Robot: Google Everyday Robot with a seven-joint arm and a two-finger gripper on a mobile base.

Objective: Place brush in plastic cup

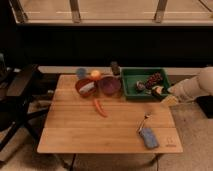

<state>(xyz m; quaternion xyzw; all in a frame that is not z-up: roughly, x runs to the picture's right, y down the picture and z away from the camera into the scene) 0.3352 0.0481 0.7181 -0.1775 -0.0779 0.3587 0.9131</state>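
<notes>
The brush (pixel 139 86), small and dark with a greyish end, lies inside the green tray (pixel 131 91), left of the dark red grape bunch (pixel 154 78). The light-blue plastic cup (pixel 81 73) stands at the table's far left, behind the red bowl (pixel 86 87). My gripper (pixel 163 94) reaches in from the right on a pale arm (pixel 195 86). It hovers at the tray's front right corner, just right of a dark item with a peach end. It is part open and holds a pale yellow item.
A dark purple bowl (pixel 110 85) sits between the red bowl and the tray. An orange ball (pixel 95 75) and a dark can (pixel 115 67) stand at the back. An orange-red stick-shaped item (pixel 100 107) lies mid-table, and a blue pad with a metal stick (pixel 148 137) lies front right. A black chair (pixel 20 95) stands left.
</notes>
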